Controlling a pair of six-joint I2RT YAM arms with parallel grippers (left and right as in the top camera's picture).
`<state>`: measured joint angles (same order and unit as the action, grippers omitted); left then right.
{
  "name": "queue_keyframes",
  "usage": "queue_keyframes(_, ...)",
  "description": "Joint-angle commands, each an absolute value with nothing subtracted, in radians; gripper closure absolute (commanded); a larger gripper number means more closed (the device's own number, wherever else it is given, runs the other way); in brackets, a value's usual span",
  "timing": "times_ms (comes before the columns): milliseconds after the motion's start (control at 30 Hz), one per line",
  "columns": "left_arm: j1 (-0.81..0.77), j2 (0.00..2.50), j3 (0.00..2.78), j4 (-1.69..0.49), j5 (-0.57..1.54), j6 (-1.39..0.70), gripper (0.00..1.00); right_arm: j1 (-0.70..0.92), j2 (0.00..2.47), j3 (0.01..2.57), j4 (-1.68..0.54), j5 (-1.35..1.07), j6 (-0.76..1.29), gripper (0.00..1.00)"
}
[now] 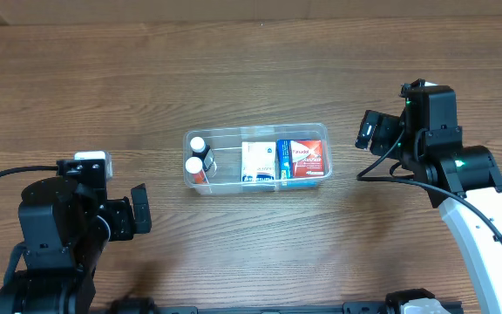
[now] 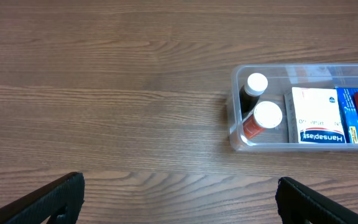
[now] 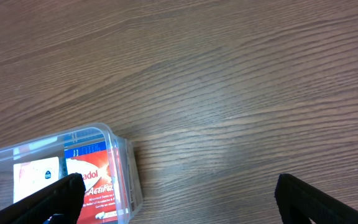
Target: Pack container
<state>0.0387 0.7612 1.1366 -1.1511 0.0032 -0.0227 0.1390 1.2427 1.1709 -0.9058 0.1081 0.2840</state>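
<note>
At the near left of the tabletop [image 1: 251,70] the left arm [image 1: 59,222] is held high, its jaws spread wide and empty, well apart from the container [image 1: 234,132]. The container is set at the middle of the tabletop, with two white-capped bottles [image 1: 197,144] at its left end and three boxes [image 1: 284,160] beside them. Farther back on the right, the right arm [image 1: 469,187] is bent toward the container's right end, near it but not touching, its jaws likewise wide and empty.
</note>
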Motion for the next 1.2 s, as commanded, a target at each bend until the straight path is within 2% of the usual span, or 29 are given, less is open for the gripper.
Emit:
queue_keyframes(0, 0.037, 0.759, 1.132, -1.148, -0.007, -0.007, 0.0, 0.142, 1.227, 1.171, -0.902, 0.112, 0.286, 0.0)
queue_keyframes(433, 0.037, 0.759, 1.132, -1.148, -0.007, -0.007, 0.0, 0.142, 1.224, 1.171, -0.902, 0.112, 0.286, 0.0)
queue_keyframes(600, 0.037, 0.759, 1.132, -1.148, -0.007, -0.007, 0.0, 0.142, 1.12, 1.133, -0.891, 0.139, 0.281, 0.0)
queue_keyframes(933, 0.037, 0.759, 1.132, -1.148, -0.007, -0.007, 0.0, 0.142, 0.576, 0.546, -0.504, 0.103, 0.262, 0.0)
queue_keyframes(1033, 0.037, 0.759, 1.132, -1.148, -0.007, -0.007, 0.0, 0.142, 0.347, 0.398, -0.448, 0.08, 0.262, 0.0)
queue_keyframes(1167, 0.037, 0.759, 1.132, -1.148, -0.007, -0.007, 0.0, 0.142, 0.189, 0.293, -0.403, 0.044, 0.258, 0.0)
